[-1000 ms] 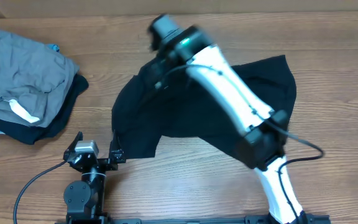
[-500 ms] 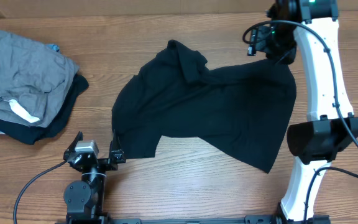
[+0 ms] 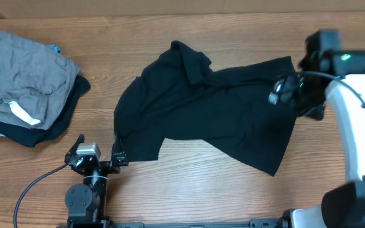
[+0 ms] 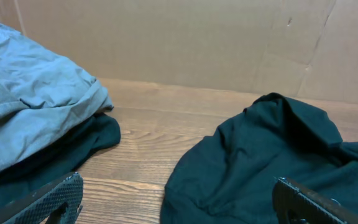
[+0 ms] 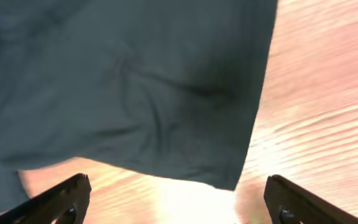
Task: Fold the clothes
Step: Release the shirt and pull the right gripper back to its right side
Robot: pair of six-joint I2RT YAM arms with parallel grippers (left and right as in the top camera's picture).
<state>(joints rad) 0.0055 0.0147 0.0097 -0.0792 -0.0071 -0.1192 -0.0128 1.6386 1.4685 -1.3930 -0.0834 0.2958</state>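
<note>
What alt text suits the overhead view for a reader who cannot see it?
A black T-shirt lies rumpled and unfolded on a wooden table, the right gripper above its right edge. A grey garment sits on a dark garment at upper left.

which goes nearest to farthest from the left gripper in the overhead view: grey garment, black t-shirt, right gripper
1. black t-shirt, its lower corner just right of the left gripper
2. grey garment, back left
3. right gripper, far right, over the shirt's far side
</note>
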